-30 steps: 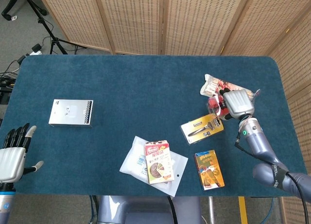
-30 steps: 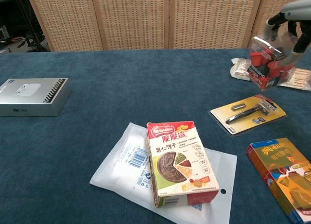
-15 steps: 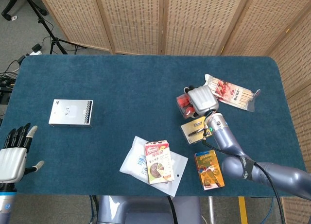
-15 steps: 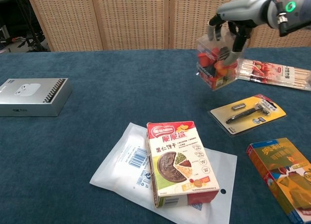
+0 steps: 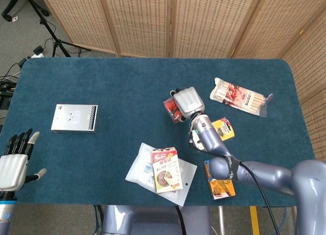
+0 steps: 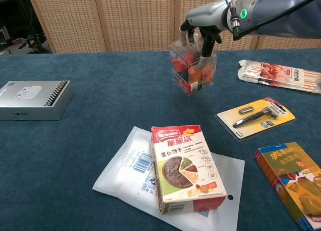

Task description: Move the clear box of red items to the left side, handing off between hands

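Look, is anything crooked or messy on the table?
A bit. The clear box hangs tilted in the right hand, off the table. The carton lies askew on top of a white pouch. Nothing looks spilled or broken.

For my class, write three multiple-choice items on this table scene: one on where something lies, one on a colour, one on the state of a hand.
1. Where does the silver box lie?
A. On the table's left side
B. Beside the razor pack
C. On the white mailer

2. What colour is the razor pack's backing card?
A. Green
B. Yellow
C. White

3. What is the right hand doing?
A. Resting on the table
B. Holding the clear box above the table
C. Pressing on the snack carton

Answers: 1 A, it sits alone far left. 2 B, the card is yellow. 3 B, its fingers wrap the box, clear of the cloth.
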Controlling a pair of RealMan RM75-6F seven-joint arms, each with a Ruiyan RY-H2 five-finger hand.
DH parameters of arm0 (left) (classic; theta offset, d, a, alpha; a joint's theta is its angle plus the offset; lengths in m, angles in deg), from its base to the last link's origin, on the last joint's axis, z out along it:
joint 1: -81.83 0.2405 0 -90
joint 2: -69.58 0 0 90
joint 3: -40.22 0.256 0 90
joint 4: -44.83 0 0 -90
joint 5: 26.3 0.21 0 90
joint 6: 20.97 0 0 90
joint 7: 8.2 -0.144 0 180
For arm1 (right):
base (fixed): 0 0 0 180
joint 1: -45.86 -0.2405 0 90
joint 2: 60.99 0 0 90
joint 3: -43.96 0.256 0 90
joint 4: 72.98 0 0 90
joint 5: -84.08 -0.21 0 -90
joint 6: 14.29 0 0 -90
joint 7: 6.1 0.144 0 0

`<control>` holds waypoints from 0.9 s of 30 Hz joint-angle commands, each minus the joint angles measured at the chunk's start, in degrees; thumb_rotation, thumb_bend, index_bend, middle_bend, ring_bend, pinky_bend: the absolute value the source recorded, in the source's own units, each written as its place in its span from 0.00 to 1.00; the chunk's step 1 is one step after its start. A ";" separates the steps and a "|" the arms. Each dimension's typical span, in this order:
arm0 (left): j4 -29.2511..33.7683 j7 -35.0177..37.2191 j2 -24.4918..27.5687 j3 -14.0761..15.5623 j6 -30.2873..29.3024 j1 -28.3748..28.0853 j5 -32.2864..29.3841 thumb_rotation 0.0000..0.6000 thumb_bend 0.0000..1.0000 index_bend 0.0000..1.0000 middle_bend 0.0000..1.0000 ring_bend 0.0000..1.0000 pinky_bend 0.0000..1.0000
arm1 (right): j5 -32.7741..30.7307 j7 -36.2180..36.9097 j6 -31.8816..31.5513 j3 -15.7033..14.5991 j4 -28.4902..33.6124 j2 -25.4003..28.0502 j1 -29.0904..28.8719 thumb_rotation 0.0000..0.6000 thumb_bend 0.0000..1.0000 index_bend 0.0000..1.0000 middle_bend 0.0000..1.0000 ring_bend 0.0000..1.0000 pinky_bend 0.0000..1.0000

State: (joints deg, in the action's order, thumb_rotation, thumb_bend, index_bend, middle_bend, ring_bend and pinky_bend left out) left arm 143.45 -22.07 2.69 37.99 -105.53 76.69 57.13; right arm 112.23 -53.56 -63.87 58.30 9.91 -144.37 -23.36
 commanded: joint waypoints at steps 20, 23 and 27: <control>-0.72 1.94 0.77 -0.05 1.70 -0.62 -0.87 1.00 0.00 0.00 0.00 0.00 0.00 | -33.98 -18.41 -8.88 6.89 -15.29 -14.88 -16.12 1.00 0.26 0.71 0.58 0.52 0.56; -0.69 2.29 0.91 -0.03 1.59 -0.61 -0.68 1.00 0.00 0.00 0.00 0.00 0.00 | -37.70 -20.34 -10.94 8.60 -18.02 -16.61 -16.86 1.00 0.26 0.71 0.58 0.52 0.57; -0.83 2.83 1.15 -0.37 1.54 -0.60 -1.24 1.00 0.00 0.00 0.00 0.00 0.00 | -40.67 -22.55 -15.87 11.58 -23.20 -20.13 -18.14 1.00 0.26 0.71 0.58 0.52 0.57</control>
State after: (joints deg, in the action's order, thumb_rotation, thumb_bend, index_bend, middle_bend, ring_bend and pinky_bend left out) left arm 142.64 -19.31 3.78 37.67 -104.00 76.10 55.85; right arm 72.92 -74.47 -77.68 67.95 -10.96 -162.52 -40.48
